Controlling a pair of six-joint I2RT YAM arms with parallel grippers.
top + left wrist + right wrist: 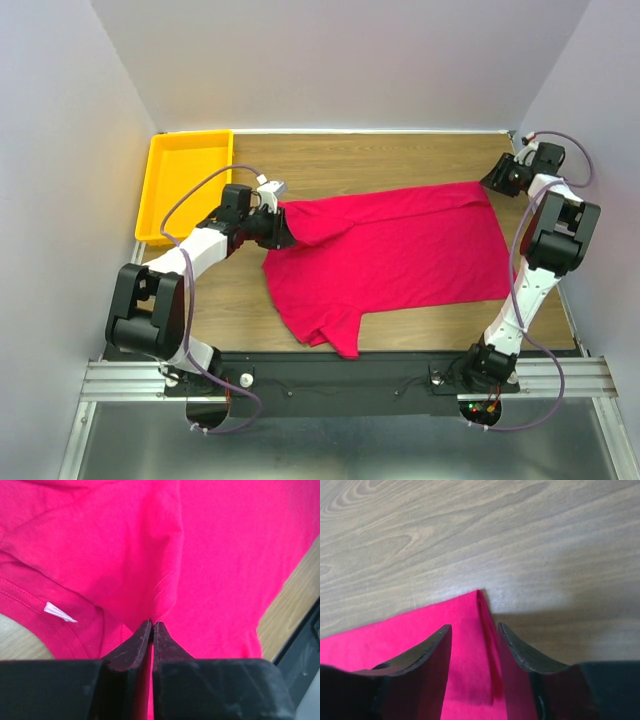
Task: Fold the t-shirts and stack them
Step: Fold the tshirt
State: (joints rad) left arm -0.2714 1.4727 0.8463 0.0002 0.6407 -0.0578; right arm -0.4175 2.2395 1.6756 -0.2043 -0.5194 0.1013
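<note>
A crimson-red t-shirt (400, 250) lies spread over the wooden table, with one sleeve bunched near the front edge. My left gripper (285, 225) is at its left end, near the collar. In the left wrist view the jaws of this gripper (152, 625) are pinched together on a fold of the t-shirt (200, 555), beside a white label (59, 612). At the shirt's far right corner, my right gripper (492, 183) is open. In the right wrist view that gripper (474, 627) straddles the folded corner of the t-shirt (395, 645) without pressing it.
A yellow plastic tray (160, 190) sits at the table's far left corner, just behind the left arm. White walls close in the wooden table (380, 155) on three sides. A black strip and metal rail (340, 375) run along the near edge.
</note>
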